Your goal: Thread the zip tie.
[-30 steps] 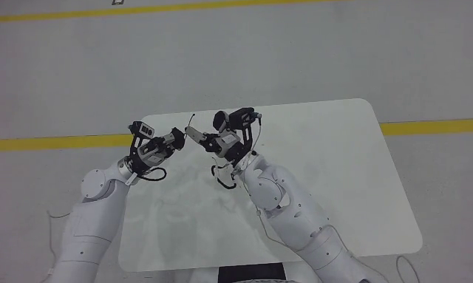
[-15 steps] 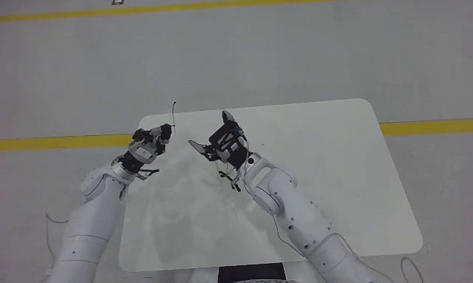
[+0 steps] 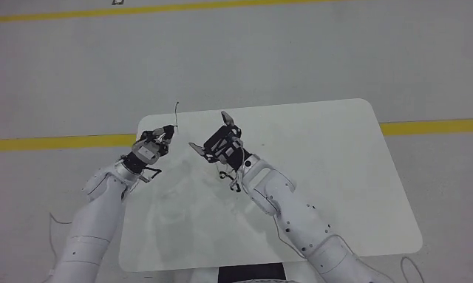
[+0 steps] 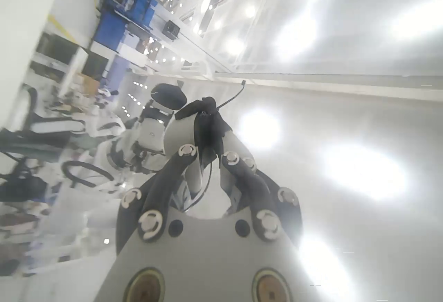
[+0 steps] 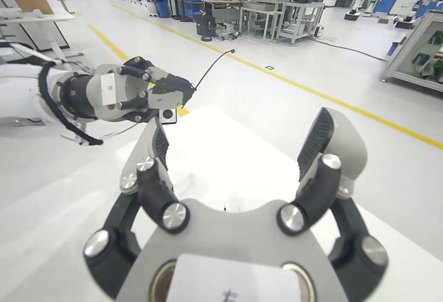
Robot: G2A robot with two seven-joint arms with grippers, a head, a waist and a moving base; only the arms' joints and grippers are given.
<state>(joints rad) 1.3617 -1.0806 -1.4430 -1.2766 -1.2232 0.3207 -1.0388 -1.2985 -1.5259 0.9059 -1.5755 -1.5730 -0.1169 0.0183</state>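
Note:
The zip tie (image 3: 176, 114) is a thin black strip with a small head at its free end. My left gripper (image 3: 165, 134) is shut on its lower part above the table's far left corner, and the tie (image 4: 231, 98) sticks up and out past the closed fingertips (image 4: 204, 109). My right gripper (image 3: 210, 134) hangs a short way to the right of it, open, with nothing between its ribbed pads (image 5: 161, 140). From the right wrist, the left gripper (image 5: 185, 89) and the tie (image 5: 213, 67) lie ahead, beyond the open right gripper (image 5: 240, 140).
The white table (image 3: 332, 157) stretches right and toward me below both arms. A black cable loop (image 3: 229, 181) hangs at the right wrist. Yellow floor lines (image 3: 414, 126) run past the table's edges.
A second ago the grippers were close together at the tie. They have drawn apart: the left one went left with the tie, and the right one now stands open.

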